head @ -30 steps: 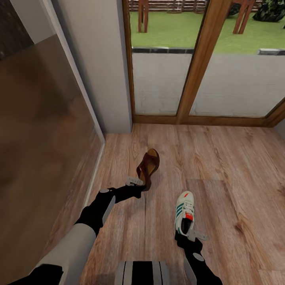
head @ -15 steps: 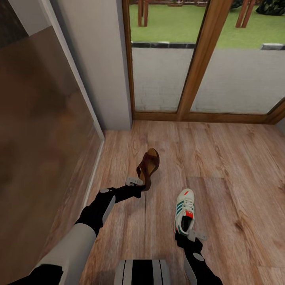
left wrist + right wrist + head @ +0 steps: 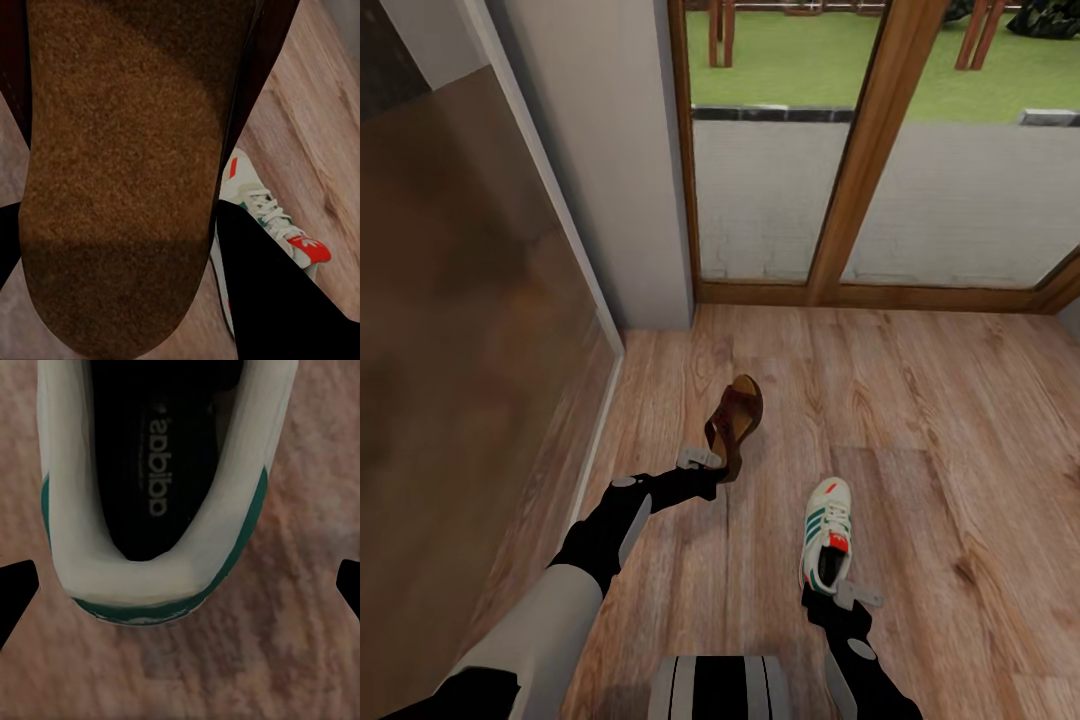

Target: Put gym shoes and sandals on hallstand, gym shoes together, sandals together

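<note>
Since a second ago I'm seeing the whole head view shifting slightly, so the camera has tipped a little; since half a second ago nothing is moving, and both arms are holding their pose. On the left, my left gripper [image 3: 712, 470] is clenching the heel end of one sandal [image 3: 735, 422], which is hanging tilted, toe up, over the corridor floor [image 3: 920, 420] near the left wall's skirting; the left wrist view is showing its tan footbed [image 3: 112, 172] close up. On the right, my right gripper [image 3: 844, 597] is sitting at the heel of one gym shoe [image 3: 825, 532], with the fingers spread wide to either side of the heel [image 3: 150, 585], not yet closed. I'm judging the step as grasping the sneaker: next I should be closing on its heel collar, lifting, then driving to the hallstand.
</note>
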Available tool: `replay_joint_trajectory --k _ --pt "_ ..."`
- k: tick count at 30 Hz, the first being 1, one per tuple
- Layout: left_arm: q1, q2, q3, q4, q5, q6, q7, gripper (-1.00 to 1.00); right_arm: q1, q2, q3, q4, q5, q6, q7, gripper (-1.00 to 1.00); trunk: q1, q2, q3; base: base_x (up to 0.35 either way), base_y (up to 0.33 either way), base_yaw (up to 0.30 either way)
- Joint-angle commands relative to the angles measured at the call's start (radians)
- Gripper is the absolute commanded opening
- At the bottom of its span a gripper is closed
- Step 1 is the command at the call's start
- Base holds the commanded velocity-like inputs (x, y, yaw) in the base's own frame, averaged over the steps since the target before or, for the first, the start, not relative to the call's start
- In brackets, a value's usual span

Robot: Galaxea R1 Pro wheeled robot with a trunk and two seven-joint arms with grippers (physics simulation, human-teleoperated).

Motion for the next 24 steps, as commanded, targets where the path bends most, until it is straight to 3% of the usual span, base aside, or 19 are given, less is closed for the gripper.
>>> replay_joint_trajectory --k 1,24 --pt "0.000 0.000 0.002 -0.002 -0.009 0.003 -0.006 -1.00 -0.001 0.001 -0.007 0.000 0.010 -0.003 -0.001 1.00 0.000 0.000 -0.001 0.116 0.000 0.000" --pt "0.000 0.000 0.004 -0.005 -0.009 0.003 -0.006 -1.00 -0.001 0.001 -0.007 0.000 0.010 -0.002 -0.001 1.00 0.000 0.000 -0.001 0.060 0.000 0.000"
